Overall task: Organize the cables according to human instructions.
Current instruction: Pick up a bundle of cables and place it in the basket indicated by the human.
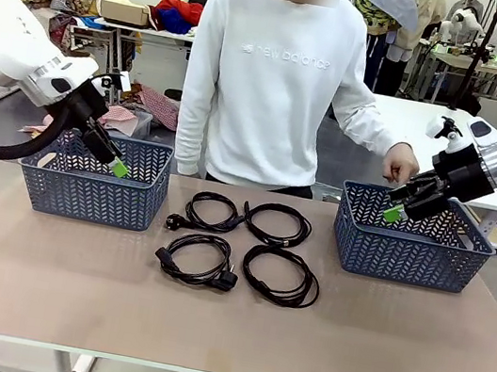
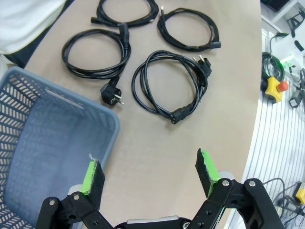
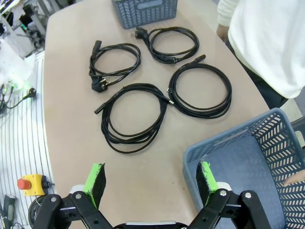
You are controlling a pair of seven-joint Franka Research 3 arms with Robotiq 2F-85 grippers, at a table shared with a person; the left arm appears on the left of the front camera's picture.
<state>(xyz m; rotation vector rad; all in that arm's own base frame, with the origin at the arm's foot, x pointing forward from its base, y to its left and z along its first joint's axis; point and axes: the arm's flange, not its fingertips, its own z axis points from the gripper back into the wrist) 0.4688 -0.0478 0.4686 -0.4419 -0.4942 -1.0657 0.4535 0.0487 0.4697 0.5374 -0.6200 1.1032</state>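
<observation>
Four thin black cords lie on the bench (image 1: pixel 374 346) between two baskets, each wound into a loose round coil. They sit two by two and apart from one another:
- far left cable (image 1: pixel 212 210)
- far right cable (image 1: pixel 277 224)
- near left cable (image 1: pixel 196 259)
- near right cable (image 1: pixel 280 277)

The near left coil ends in a chunky black plug, and a round plug sticks out of the far left coil toward the left basket.

Both baskets are blue-grey plastic with herringbone openwork walls and rounded corners. The left basket (image 1: pixel 84 199) and the right basket (image 1: pixel 403 258) stand well apart, with bare room around the coils.

The bench top is matte and pale brown, with a rounded front edge. Behind it is a cluttered workroom with piled clothes.

The left hand (image 1: pixel 117 167) hangs over the left basket's inner end. Its green pads are spread wide and it is released, gripping nothing; from its wrist (image 2: pixel 148 161), one finger is over the basket rim (image 2: pixel 112 128) and the other over bare bench. The right hand (image 1: pixel 394 211) is also spread and empty, over the right basket's inner end (image 3: pixel 151 168).

A person in a white sweatshirt stands at the far edge. The person's fingers (image 1: pixel 401 163) are near that basket's far rim, perhaps touching it.
</observation>
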